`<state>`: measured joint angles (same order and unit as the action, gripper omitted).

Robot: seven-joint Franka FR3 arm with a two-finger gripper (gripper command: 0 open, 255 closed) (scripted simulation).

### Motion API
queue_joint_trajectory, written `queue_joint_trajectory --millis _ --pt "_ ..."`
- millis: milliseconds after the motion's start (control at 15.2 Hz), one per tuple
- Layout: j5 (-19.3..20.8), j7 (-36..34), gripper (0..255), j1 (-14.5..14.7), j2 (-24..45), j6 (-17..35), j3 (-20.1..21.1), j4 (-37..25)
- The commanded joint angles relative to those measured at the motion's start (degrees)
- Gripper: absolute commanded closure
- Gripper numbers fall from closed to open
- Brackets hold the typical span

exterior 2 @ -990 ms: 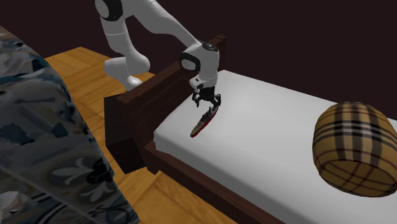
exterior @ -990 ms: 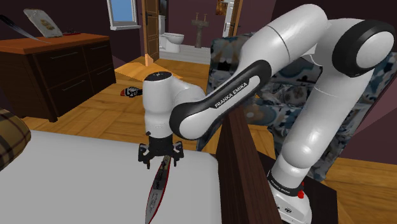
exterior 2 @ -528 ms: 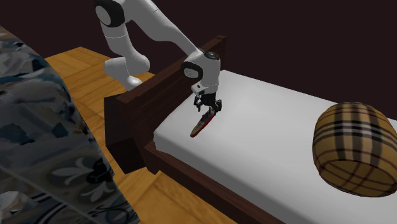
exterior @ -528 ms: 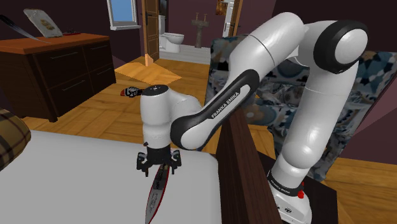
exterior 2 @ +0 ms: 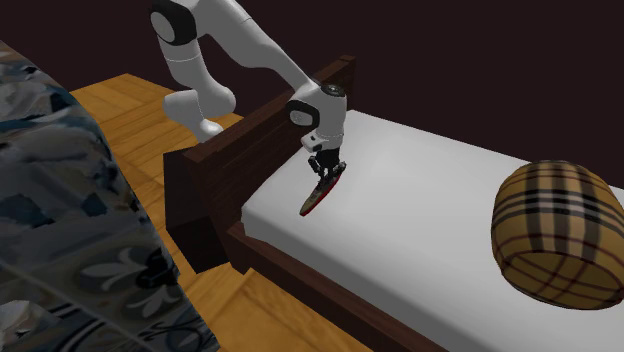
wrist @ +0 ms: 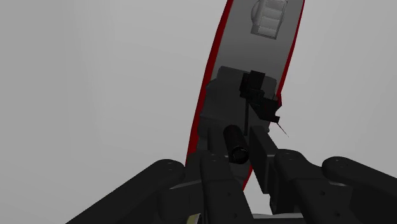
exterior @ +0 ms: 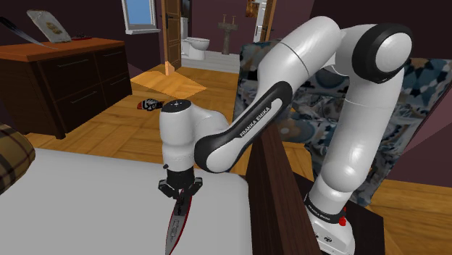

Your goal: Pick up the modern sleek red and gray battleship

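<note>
The battleship (exterior: 174, 226) is a slim model with a red hull and a grey deck. It lies on the white mattress (exterior: 87, 195) close to the dark wooden footboard (exterior: 271, 195). My black gripper (exterior: 181, 194) points straight down onto the ship's end nearest the arm, with the fingers drawn in against it. In the wrist view the two fingers (wrist: 219, 181) clasp the dark superstructure of the battleship (wrist: 254, 63) between them, gripper (wrist: 238, 159). From the second exterior view, the gripper (exterior 2: 326, 172) sits on the upper end of the battleship (exterior 2: 316, 198).
A plaid barrel-shaped cushion (exterior 2: 555, 235) lies at the bed's far end, also at the shoulder view's left edge as a cushion (exterior: 11, 156). The footboard (exterior 2: 230, 150) rises beside the ship. A dark dresser (exterior: 58, 72) and a patterned armchair (exterior: 427, 94) stand on the wooden floor.
The gripper came down onto the ship and its fingers, spread wide before, have shut on the superstructure. The ship lies where it was.
</note>
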<state>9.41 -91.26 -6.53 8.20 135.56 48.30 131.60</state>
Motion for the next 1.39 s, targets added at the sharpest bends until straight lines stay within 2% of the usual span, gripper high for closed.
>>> queue_joint_trajectory --millis 0,198,858,1320 --pt "0.01 0.00 255 0.00 0.05 0.04 -0.01 0.02" --pt "-0.25 0.19 255 -0.10 -0.21 0.10 0.06 0.24" --pt "-8.38 6.05 255 -1.57 -7.70 -7.01 1.44 -2.23" --pt "-11.43 8.32 255 -1.66 -10.95 -10.96 1.13 -4.06"
